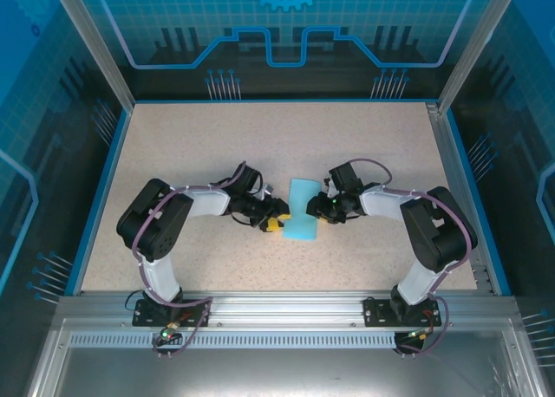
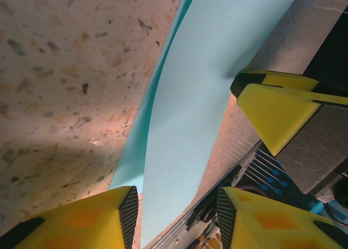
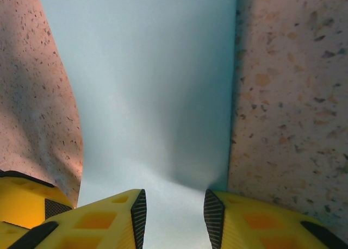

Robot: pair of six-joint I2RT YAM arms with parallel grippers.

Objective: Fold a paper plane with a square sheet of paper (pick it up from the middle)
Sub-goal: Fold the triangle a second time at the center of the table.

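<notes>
a: where's the paper [image 1: 302, 208]?
b: mid-table [image 1: 217, 137], lying between the two grippers. from above it's a long cyan strip running away from the arms.
a: left gripper [image 1: 276, 221]?
b: at the paper's left edge, toward the near end. in its wrist view the fingers [image 2: 81, 224] stand apart and the paper [image 2: 190, 97] runs up through the gap. its left edge slips behind one finger, and its right edge stops short of the other. a darker cyan layer shows along the left under the pale top one, so it looks doubled over.
a: right gripper [image 1: 323, 208]?
b: at the right edge, facing the left one. its fingers [image 3: 109, 222] are apart too, and the paper [image 3: 157, 97] spreads wide beneath both tips. one of its yellow tips meets the paper's right edge in the left wrist view.
a: is either pinching it?
b: no, neither is closed on it. i can't tell whether the tips press it down.
</notes>
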